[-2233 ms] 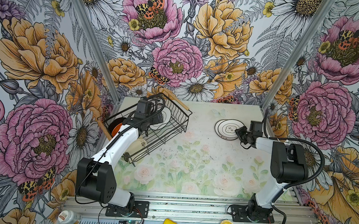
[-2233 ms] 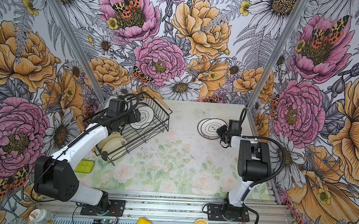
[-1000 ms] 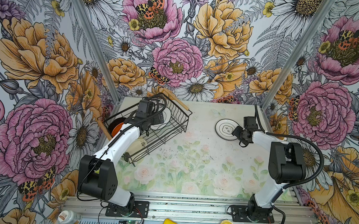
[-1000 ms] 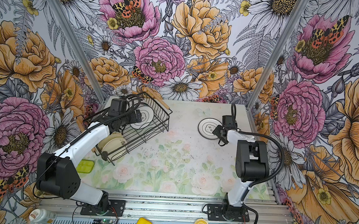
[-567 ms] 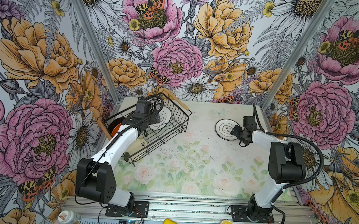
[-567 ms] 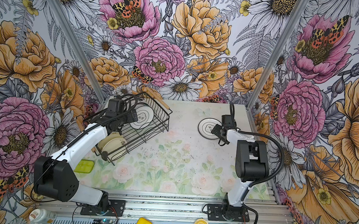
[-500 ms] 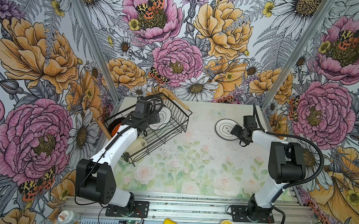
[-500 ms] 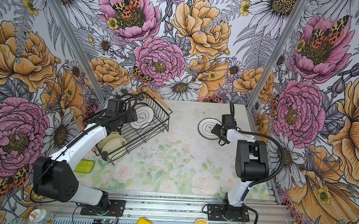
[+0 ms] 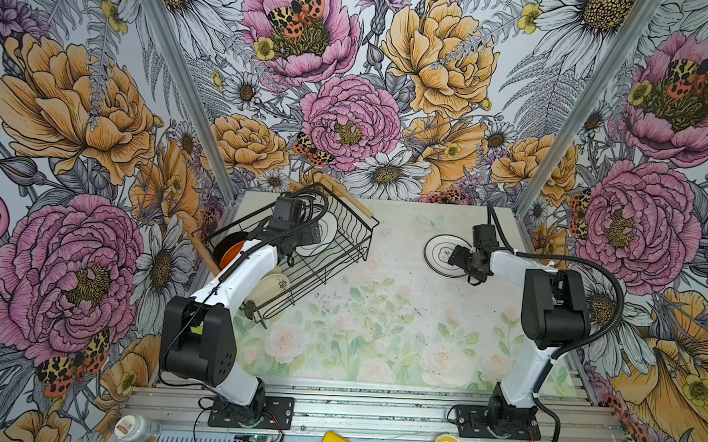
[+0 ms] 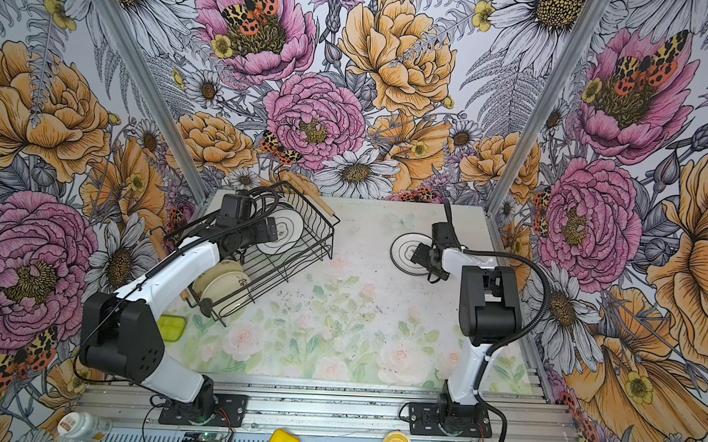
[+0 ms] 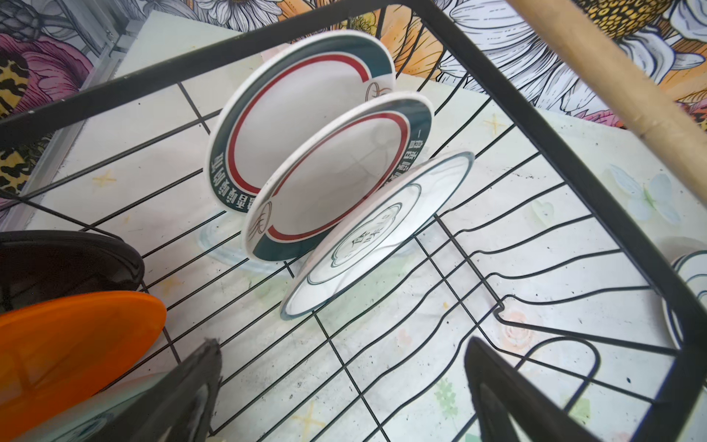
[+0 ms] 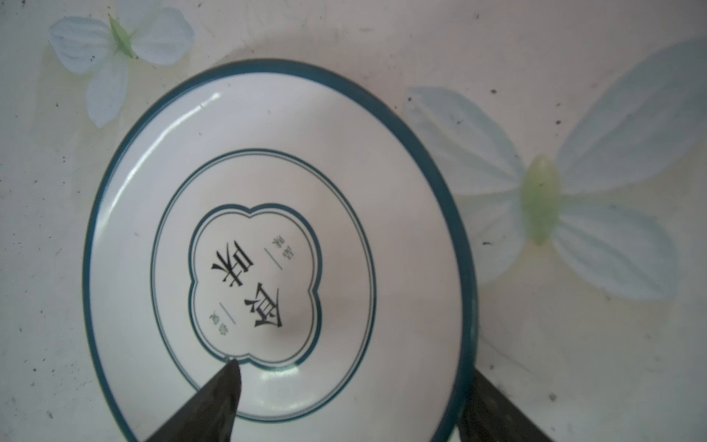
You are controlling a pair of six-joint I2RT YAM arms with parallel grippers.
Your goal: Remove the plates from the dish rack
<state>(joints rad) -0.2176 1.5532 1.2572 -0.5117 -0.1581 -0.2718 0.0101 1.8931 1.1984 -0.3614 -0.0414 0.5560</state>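
On the floral bench (image 9: 380, 315), the black wire dish rack (image 9: 342, 250) sat far left holding standing plates (image 11: 333, 183), a teal-rimmed white plate (image 9: 440, 255) lay flat far right, the left claw (image 11: 342, 344) hung wide open inside the rack, and the right claw (image 12: 352, 382), also spread wide, straddled that plate's rim.

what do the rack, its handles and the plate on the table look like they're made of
dish rack: thin black wire, likely coated metal, matte.
handle: pale wood rod, matte, bare look.
plate on the table: glossy white with teal rim; the highlights suggest glazed ceramic or melamine, cannot tell which.
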